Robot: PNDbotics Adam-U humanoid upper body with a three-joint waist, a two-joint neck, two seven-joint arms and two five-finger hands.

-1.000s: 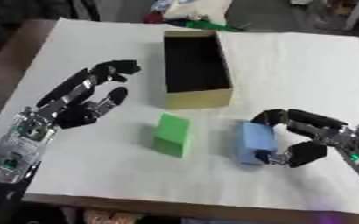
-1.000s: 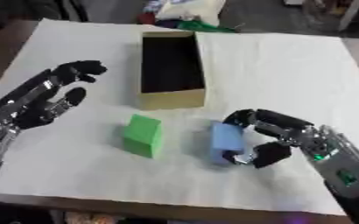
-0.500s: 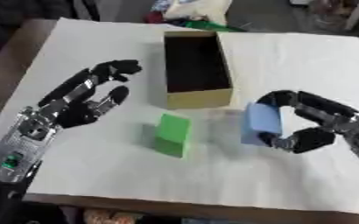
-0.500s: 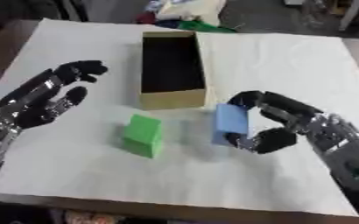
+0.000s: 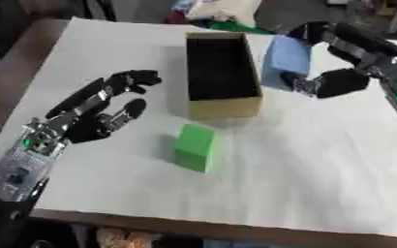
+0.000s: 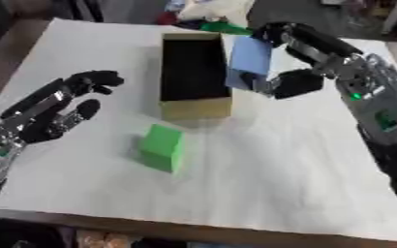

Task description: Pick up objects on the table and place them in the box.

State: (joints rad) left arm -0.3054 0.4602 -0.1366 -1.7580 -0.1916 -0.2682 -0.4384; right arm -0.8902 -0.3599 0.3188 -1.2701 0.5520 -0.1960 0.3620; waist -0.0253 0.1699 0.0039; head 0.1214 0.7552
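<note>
Blue block (image 6: 249,61) is pinched in my right hand (image 6: 297,82), raised just beside the cardboard box (image 6: 195,73), at its right wall. Next I'd carry it over the opening and let go. Green block (image 6: 160,147) waits before the box; left hand (image 5: 96,112) idles, fingers relaxed.

Soft even light, overall blur

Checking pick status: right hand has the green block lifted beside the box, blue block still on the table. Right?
Colours swapped. The right eye view shows the right hand holding the blue block lifted beside the box; the green block sits on the table.
</note>
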